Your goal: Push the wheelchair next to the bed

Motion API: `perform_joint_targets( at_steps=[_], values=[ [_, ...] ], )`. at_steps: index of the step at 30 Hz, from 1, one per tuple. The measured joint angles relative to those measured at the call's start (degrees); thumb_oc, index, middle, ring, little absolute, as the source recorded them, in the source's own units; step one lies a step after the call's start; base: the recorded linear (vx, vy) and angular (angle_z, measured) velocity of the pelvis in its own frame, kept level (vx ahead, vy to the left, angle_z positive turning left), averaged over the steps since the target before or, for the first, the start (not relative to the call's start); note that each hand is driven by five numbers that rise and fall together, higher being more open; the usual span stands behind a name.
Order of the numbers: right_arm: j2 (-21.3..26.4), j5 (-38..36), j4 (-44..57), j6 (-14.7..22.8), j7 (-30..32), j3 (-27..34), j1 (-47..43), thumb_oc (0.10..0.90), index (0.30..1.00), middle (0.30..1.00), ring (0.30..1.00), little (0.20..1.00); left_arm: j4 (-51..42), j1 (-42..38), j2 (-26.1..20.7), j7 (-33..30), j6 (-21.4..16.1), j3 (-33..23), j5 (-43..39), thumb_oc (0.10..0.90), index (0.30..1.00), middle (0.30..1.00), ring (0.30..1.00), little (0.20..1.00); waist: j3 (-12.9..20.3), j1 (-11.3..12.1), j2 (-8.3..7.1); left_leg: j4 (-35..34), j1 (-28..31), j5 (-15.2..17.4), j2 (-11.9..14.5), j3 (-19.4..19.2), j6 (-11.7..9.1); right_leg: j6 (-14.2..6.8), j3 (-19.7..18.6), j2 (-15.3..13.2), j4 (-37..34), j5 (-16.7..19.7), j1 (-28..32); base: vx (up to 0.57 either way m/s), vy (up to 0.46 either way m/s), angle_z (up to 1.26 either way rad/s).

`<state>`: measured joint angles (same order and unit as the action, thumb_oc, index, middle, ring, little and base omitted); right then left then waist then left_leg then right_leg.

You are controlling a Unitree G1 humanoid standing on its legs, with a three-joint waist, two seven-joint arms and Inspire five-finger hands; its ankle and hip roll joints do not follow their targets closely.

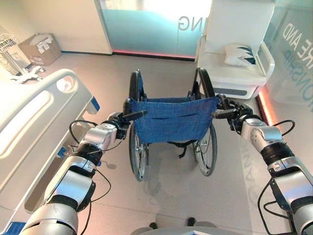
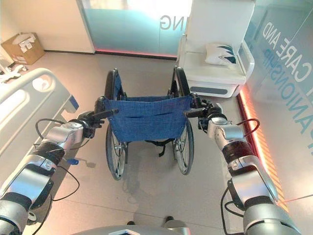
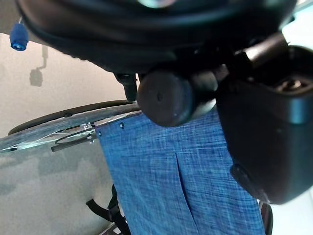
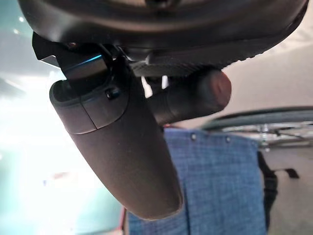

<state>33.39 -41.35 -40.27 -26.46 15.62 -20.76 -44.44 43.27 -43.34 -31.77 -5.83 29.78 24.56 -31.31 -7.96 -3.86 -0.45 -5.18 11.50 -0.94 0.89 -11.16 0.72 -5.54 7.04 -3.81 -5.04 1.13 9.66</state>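
Pale clinic flooring lies under the wheelchair (image 1: 173, 122), left hand (image 1: 119, 122) and right hand (image 1: 234, 113) still open at its push handles; the bed (image 1: 34, 122) lies just beside the left hand.

wheelchair (image 1: 173, 120) back blue woven, frame black; bed (image 1: 34, 122) white; armchair (image 1: 234, 49) white.

The wheelchair's (image 1: 172, 122) seat and front wheels are hidden behind its blue backrest (image 1: 174, 119), so no telling what's on the far side. The bed (image 1: 34, 127) runs off the left edge, only its footboard end and rail showing. The white armchair (image 2: 217, 54) is cut off up top, and the cardboard box's (image 1: 40, 49) contents are too small to make out.
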Motion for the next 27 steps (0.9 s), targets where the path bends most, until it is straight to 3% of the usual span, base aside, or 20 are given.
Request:
perform_joint_targets(
  at_steps=[15, 27],
  values=[
    [2.02, 3.29, -4.69, -0.63, -10.13, -2.75, -2.46, 0.800, 0.900, 0.900, 0.900, 0.900, 0.67, -0.36, 0.47, 0.73, -0.24, 1.65, -0.02, 0.800, 0.900, 0.900, 0.900, 0.900, 0.00, 0.15, 0.00, 0.00, 0.34, -0.14, -0.05, 1.44, 0.21, 0.01, 1.77, -0.12, 0.00, -0.01, 0.84, 0.04, 0.006, 0.03],
    [3.52, 5.47, -2.24, 0.10, -12.21, -4.21, -2.46, 0.800, 0.900, 0.900, 0.900, 0.900, 0.60, -0.35, 0.54, 1.10, -0.23, 1.63, -0.01, 0.800, 0.900, 0.900, 0.900, 0.900, -0.02, 0.06, 0.02, 0.00, 0.16, -0.20, -0.05, 1.78, 0.28, 0.02, 2.79, -0.21, 0.00, -0.02, 0.85, 0.00, 0.000, 0.00]
  ],
)
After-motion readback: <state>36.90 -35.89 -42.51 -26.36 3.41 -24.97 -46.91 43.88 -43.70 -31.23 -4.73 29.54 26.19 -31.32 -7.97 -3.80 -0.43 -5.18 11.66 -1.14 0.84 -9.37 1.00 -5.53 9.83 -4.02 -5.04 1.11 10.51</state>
